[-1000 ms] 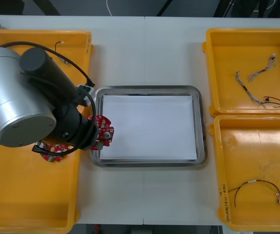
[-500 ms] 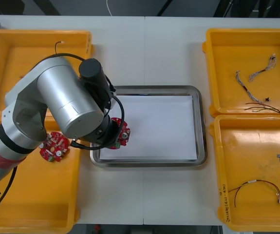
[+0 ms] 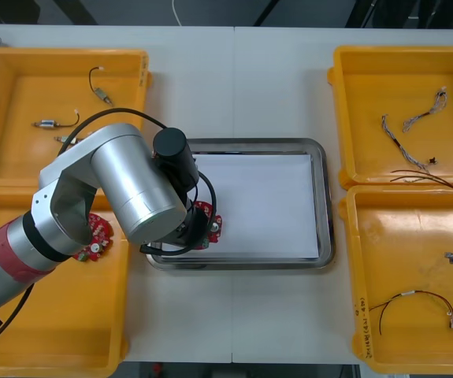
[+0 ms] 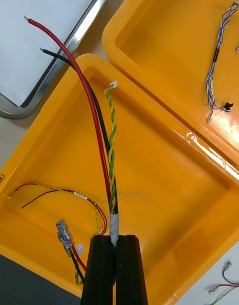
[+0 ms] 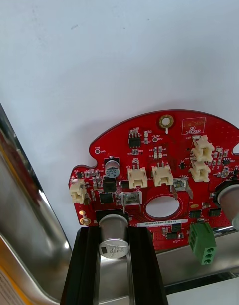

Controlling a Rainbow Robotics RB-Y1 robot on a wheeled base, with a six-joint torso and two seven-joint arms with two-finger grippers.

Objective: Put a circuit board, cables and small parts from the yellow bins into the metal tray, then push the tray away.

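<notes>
over tray (image 3: 326, 206) | left pincer (image 5: 113, 234) moved circuit board (image 5: 149, 155) inward | right pincer (image 4: 115, 241) holds cables (image 4: 103, 141)

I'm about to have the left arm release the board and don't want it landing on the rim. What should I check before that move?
1. Left claw shut on the circuit board, gripping a round part on it: ok.
2. Board above the white inside of the metal tray: ok, though close to its near left corner.
3. Board already resting on the tray: cannot tell.
4. Drop spot free of other things: ok.
5. Right claw shut on its cable bundle, over the near right yellow bin, apart from the tray: ok.
</notes>
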